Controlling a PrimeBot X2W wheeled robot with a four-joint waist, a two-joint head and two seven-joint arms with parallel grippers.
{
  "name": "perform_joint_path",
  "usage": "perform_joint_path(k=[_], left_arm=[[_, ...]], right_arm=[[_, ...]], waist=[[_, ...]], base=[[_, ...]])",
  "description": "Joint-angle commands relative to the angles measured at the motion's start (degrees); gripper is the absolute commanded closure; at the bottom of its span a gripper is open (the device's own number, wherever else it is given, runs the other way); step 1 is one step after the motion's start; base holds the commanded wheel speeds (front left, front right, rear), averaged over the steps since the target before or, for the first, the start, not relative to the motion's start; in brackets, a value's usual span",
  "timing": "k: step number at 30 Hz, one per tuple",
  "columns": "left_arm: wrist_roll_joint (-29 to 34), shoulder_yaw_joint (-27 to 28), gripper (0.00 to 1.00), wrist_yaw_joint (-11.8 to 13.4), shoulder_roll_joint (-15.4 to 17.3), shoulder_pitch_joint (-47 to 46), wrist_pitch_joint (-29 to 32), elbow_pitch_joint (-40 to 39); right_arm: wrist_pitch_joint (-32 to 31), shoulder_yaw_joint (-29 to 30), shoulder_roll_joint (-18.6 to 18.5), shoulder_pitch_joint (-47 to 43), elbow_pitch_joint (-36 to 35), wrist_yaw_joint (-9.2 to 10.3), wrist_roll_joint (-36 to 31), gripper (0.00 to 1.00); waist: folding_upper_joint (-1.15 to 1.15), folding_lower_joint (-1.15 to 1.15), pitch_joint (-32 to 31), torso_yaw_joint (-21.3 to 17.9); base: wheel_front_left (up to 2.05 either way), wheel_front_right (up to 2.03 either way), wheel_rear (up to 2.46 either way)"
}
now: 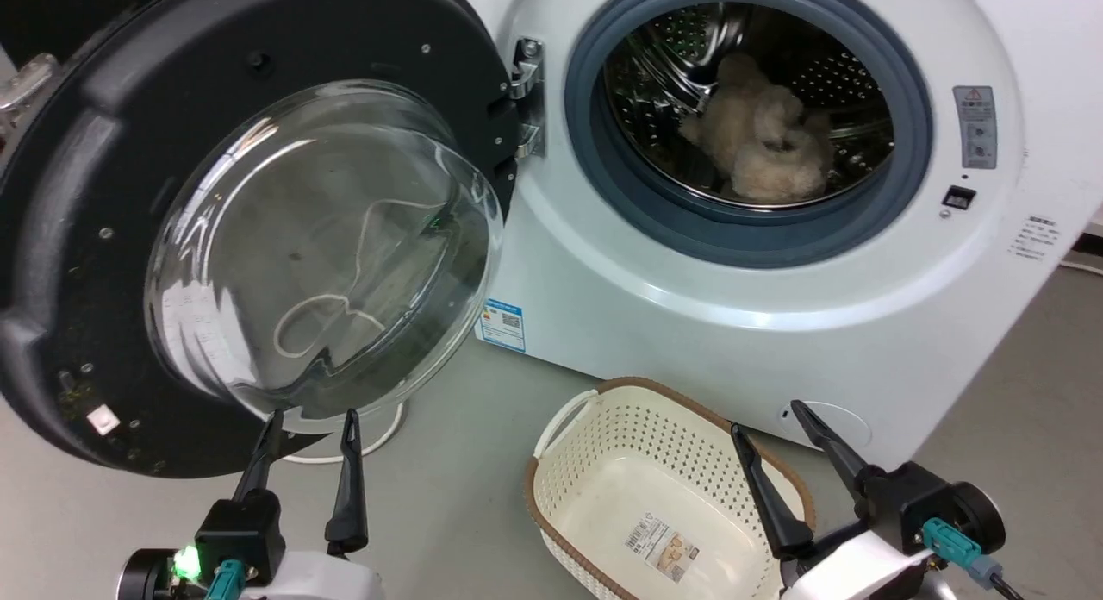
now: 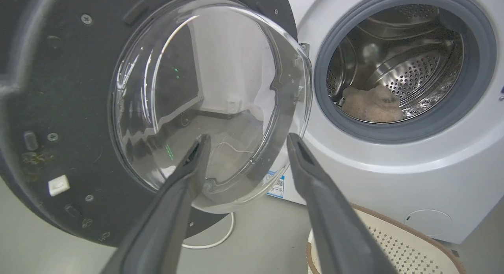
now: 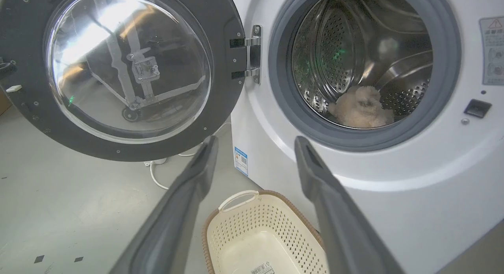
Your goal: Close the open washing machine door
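Observation:
The washing machine door (image 1: pixel 77 238) hangs wide open to the left of the white washer (image 1: pixel 655 324), its black frame around a bulging glass bowl (image 1: pixel 323 246). It also shows as the washing machine door (image 2: pixel 63 89) and the washing machine door (image 3: pixel 224 69), hinged at a metal bracket (image 3: pixel 254 53). My left gripper (image 1: pixel 310 421) is open, its fingertips just below the glass bowl's lower rim. My left gripper (image 2: pixel 246 139) points at the bowl's lower right part. My right gripper (image 1: pixel 769 415) is open above the basket, near the washer's lower front. My right gripper (image 3: pixel 256 142) holds nothing.
The grey-ringed drum mouth (image 1: pixel 750 126) holds a cream fluffy item (image 1: pixel 767 143). A cream perforated basket (image 1: pixel 603 428) with a brown rim stands on the grey floor before the washer. A white cable (image 2: pixel 220 238) lies on the floor under the door.

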State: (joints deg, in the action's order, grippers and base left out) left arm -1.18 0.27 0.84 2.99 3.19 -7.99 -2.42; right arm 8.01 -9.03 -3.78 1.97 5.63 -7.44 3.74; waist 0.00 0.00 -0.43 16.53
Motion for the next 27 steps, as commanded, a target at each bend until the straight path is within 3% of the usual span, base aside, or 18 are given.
perform_joint_path(k=[1,27], left_arm=[[-0.1,0.0,0.0,0.2,0.1,0.7,-0.5,-0.3],[-0.7,1.0,0.0,0.5,0.0,2.6,-3.6,-1.6]], right_arm=[[0.5,-0.3,-0.3,1.0,0.3,-0.03,0.5,0.0],[3.6,-4.2,-0.8,2.1,3.4,-0.04,2.0,0.0]], waist=[[0.0,0.0,0.0,0.2],[0.0,0.0,0.2,6.7]], base=[[0.0,0.0,0.0],[0.0,0.0,0.0]])
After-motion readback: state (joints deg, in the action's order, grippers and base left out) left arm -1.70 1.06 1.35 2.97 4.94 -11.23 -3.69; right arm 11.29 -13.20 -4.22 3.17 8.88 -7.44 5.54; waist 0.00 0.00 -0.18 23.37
